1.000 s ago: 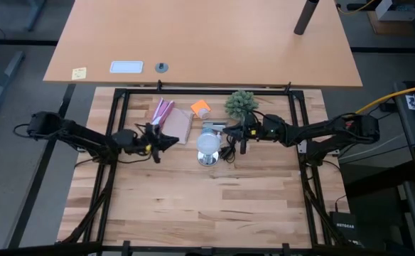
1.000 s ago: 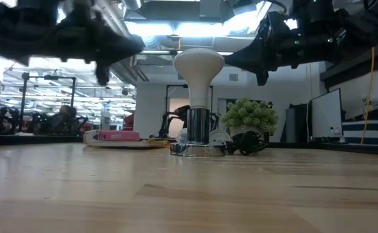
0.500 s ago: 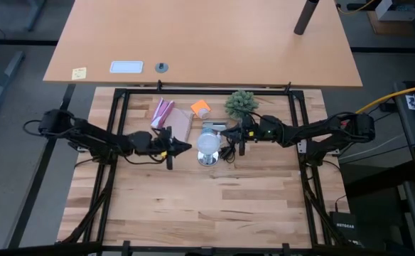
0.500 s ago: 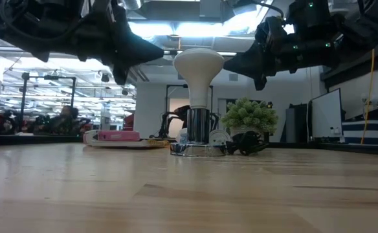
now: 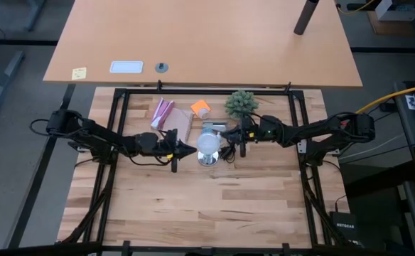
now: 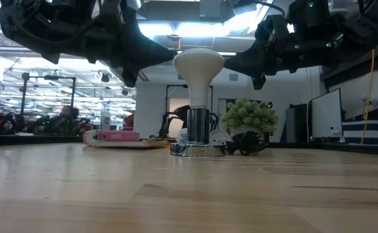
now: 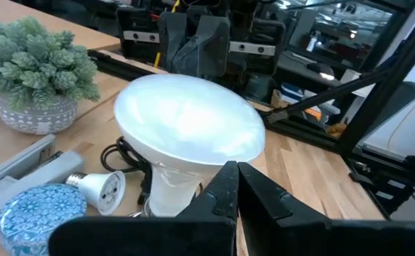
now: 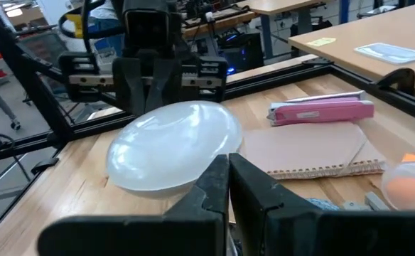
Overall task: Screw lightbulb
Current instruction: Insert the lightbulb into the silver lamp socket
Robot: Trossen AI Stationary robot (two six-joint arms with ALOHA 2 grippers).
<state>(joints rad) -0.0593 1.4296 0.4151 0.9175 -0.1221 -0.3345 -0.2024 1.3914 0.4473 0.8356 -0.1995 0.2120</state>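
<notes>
White and frosted, the globe-shaped lightbulb (image 5: 207, 143) with its narrower pale neck stands upright in a shiny silver round socket base (image 6: 199, 137), near the middle of the pale wooden plank desk (image 5: 214, 206). In the low view the globe (image 6: 199, 66) is on top and the neck runs straight down into the chrome socket.

The left tool (image 5: 190, 149) is level with the globe on its left side, fingers clenched together on nothing. Its tip is just beside the glass, and I cannot tell whether it touches. In the left wrist view the two dark fingers (image 7: 225, 186) meet in front of the globe's underside. The right tool (image 5: 225, 132) comes in from the opposite side at about the same height. It is also clenched and grasps nothing, its tip close to the globe's right edge. In the right wrist view the bulb (image 8: 175, 146) lies just past the closed fingers.

A black cord (image 7: 126, 156) coils on the desk by the base. Beside it lie a small white spare bulb (image 7: 97, 190) on its side and a round blue-patterned tin (image 7: 40, 210). A green spiky ball plant in a grey pot (image 5: 241, 104) stands behind the socket to the right. Further left are a small orange object (image 5: 200, 108), a brown spiral-bound notebook (image 5: 180, 124) and a pink oblong case (image 5: 162, 112) lying on the notebook's far edge.
</notes>
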